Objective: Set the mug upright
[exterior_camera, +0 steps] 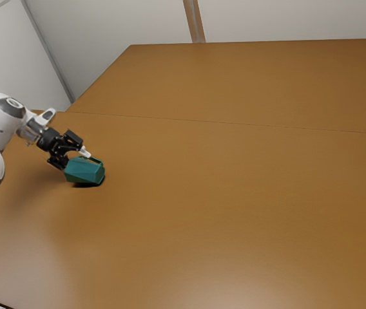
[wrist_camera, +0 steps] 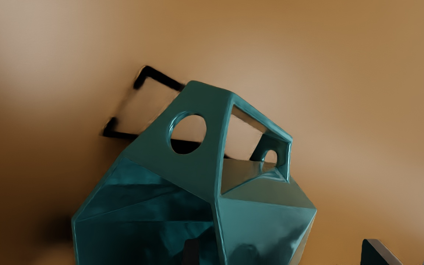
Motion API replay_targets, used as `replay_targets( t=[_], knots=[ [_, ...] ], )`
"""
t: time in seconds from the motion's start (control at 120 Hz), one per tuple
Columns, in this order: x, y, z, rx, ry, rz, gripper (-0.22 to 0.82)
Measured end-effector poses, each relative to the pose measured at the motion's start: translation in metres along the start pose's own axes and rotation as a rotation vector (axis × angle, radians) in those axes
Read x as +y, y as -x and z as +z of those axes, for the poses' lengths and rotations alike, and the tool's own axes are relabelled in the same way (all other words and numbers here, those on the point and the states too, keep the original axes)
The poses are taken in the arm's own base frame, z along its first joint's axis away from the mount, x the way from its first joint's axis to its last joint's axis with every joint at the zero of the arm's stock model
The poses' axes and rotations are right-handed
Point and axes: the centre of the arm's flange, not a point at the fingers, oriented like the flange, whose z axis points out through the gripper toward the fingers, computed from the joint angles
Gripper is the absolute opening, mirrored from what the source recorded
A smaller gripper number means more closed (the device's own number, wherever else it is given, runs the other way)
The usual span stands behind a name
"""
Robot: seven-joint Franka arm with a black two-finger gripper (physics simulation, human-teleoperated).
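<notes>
- ok so the mug (exterior_camera: 84,170) looks tipped over on its side on the tabletop (exterior_camera: 221,212), right at my claw. Can't tell if all its weight is down on the wood, there's a dark shadow (exterior_camera: 87,185) under it.
- Claw (wrist_camera: 283,250) is apart, fingers wide, one over or inside the teal body and the other out past its side with a visible gap. So no clamp on anything as I read it.
- Step in hand, my guess: getting a proper bite. I'd centre the mug between the fingers first, then close slow, because closing off-centre will probably shove or roll it.
- I'd pinch the flat facets, not the edges. Corners like that would likely twist out.
- Keep clear of the openwork part with the round hole (wrist_camera: 188,133), a fingertip could snag in there.
- Once it's held: small lift, turn the wrist gently until the base faces down, lower till it sits flat, then let go.
- Headcount: one mug, one claw, two fingers, one robot arm (exterior_camera: 6,119).
</notes>
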Motion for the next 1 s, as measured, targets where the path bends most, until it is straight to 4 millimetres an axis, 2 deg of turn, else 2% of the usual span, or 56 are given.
replay_targets(
  t=[0.083,0.175,0.375,0.542,0.575,0.742,0.8,1.0],
  knots=[
    [-0.001,0.0,0.003,-0.012,0.001,0.005,0.15],
    [0.003,0.0,0.002,-0.016,-0.001,0.017,0.05],
    [0.027,-0.004,-0.001,-0.014,0.001,0.067,-0.11],
    [0.041,-0.005,0.001,-0.022,0.001,0.091,-0.15],
    [0.051,-0.004,0.0,-0.025,-0.015,0.109,-0.15],
    [0.138,0.012,0.001,-0.058,-0.213,0.232,-0.17],
    [0.164,0.027,0.013,-0.071,-0.3,0.265,-0.17],
    [0.232,0.083,0.058,-0.041,-0.588,0.365,-0.17]
  ],
)
